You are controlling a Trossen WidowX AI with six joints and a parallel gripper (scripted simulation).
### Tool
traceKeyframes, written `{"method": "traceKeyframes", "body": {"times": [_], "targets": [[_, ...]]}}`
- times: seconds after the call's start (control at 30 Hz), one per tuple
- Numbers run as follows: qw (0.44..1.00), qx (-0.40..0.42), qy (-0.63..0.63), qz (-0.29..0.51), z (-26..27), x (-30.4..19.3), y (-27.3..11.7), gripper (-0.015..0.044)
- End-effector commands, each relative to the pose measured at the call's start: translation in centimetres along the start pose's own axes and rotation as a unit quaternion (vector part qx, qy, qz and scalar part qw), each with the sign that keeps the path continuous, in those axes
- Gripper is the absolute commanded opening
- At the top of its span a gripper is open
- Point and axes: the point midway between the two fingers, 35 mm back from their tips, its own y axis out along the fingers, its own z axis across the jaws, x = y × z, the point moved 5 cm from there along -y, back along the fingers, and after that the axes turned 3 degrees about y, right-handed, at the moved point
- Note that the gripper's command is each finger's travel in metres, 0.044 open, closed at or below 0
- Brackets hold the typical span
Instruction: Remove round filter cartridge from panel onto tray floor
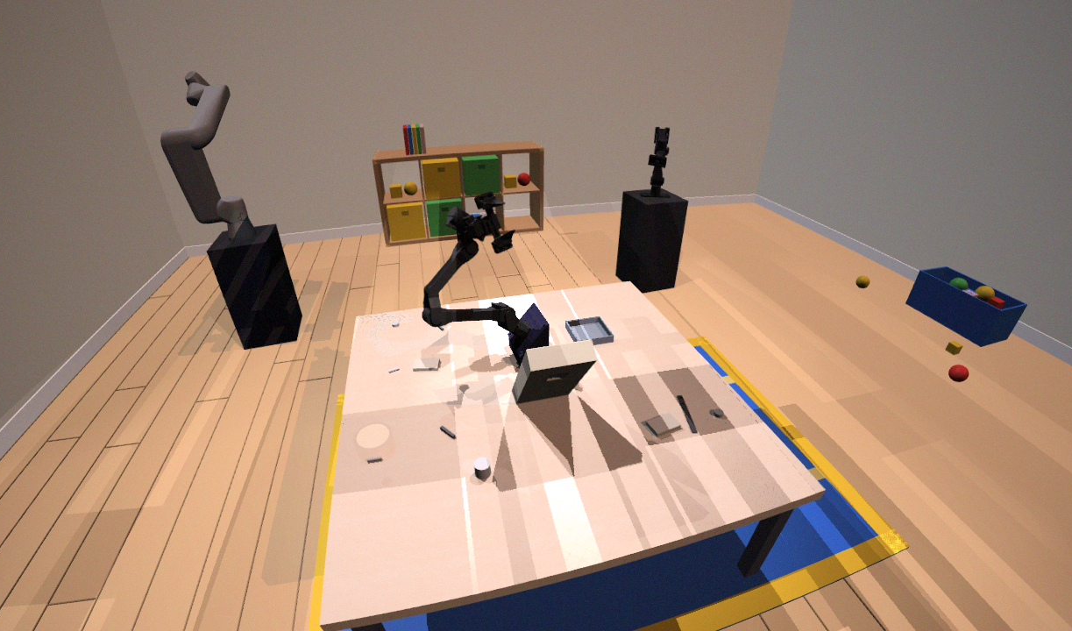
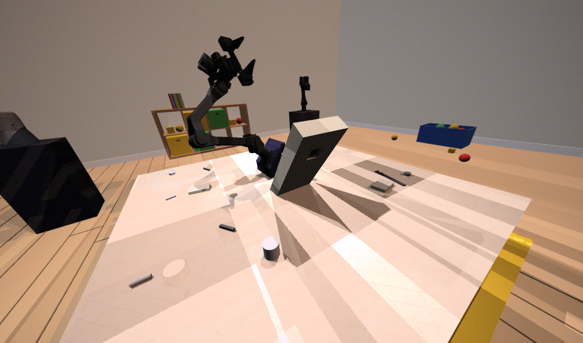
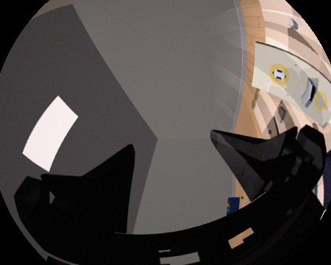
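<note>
- Gripper (image 1: 498, 223) (image 2: 245, 58) (image 3: 173, 141) up high, released, fingers wide apart!
- Cartridge (image 3: 279, 74) sits in the panel (image 1: 558, 367) (image 2: 312, 155) (image 3: 295, 79), ringed in yellow, two slots showing!
- Tray (image 1: 588, 338) waits on the table (image 1: 414, 533) (image 2: 190, 311), beyond the panel!

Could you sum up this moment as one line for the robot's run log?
gripper: open, raised | filter cartridge: in panel | tray: no cartridge inside

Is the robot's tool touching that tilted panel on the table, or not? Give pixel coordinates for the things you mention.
Apart: the exterior view shows the tool (image 1: 498, 223) (image 2: 245, 59) (image 3: 173, 141) high above the panel (image 1: 553, 379) (image 2: 313, 154) (image 3: 296, 79), background between them.
</note>
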Motion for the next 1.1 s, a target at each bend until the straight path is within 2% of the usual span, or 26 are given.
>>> {"method": "traceKeyframes", "body": {"times": [0.0, 0.17, 0.33, 0.37, 0.57, 0.8, 1.07], "targets": [[1.0, -0.003, -0.007, -0.002, -0.1, -0.1, 0.2, 0.0374], [0.977, -0.095, -0.186, -0.038, -4.1, -1.0, 4.8, 0.0243], [0.902, -0.222, -0.369, -0.039, -10.1, -0.4, 9.4, 0.0111], [0.882, -0.247, -0.399, -0.034, -11.4, -0.2, 10.1, 0.0102], [0.746, -0.389, -0.54, 0.026, -19.1, 2.2, 13.0, 0.0102], [0.567, -0.52, -0.62, 0.15, -27.8, 5.8, 13.1, 0.0102], [0.557, -0.526, -0.622, 0.159, -28.2, 6.0, 13.1, 0.0102]]}}
